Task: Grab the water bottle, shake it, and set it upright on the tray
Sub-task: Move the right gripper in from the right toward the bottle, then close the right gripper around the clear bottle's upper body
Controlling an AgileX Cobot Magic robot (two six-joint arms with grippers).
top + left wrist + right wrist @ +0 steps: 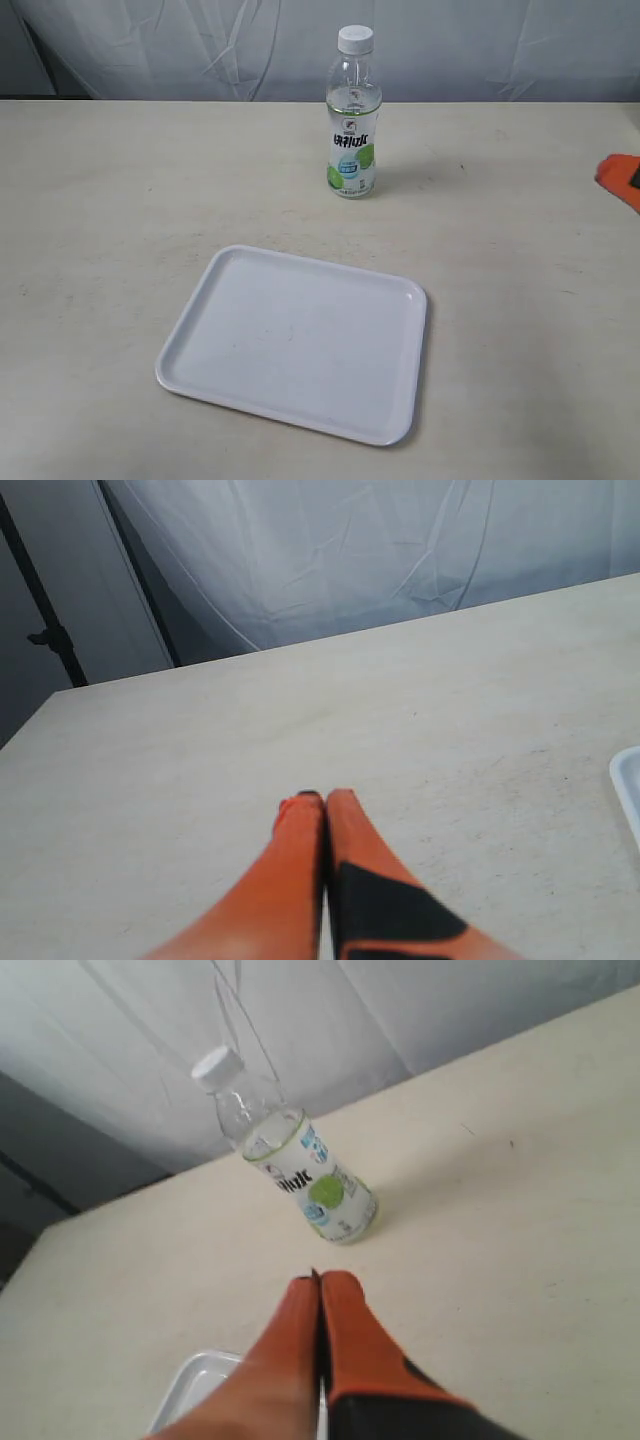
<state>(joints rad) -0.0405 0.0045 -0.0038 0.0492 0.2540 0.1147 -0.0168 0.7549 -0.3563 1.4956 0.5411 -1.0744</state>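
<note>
The water bottle (353, 115) stands upright at the back of the table, clear with a white cap and a lime-printed label; the right wrist view has it too (295, 1165). The white tray (300, 340) lies flat in front of it, holding nothing. At the right edge of the exterior view only an orange tip of my right gripper (620, 180) shows. In its wrist view the right gripper (320, 1278) is shut on nothing, some way short of the bottle. My left gripper (314, 796) is shut over bare table, away from both; it does not appear in the exterior view.
A pale wooden table (120, 200) carries everything, backed by a white cloth curtain (180, 45). A corner of the tray (628, 785) shows in the left wrist view, and the same tray corner (195, 1385) in the right wrist view. A dark stand (45, 620) rises beyond the table's far edge.
</note>
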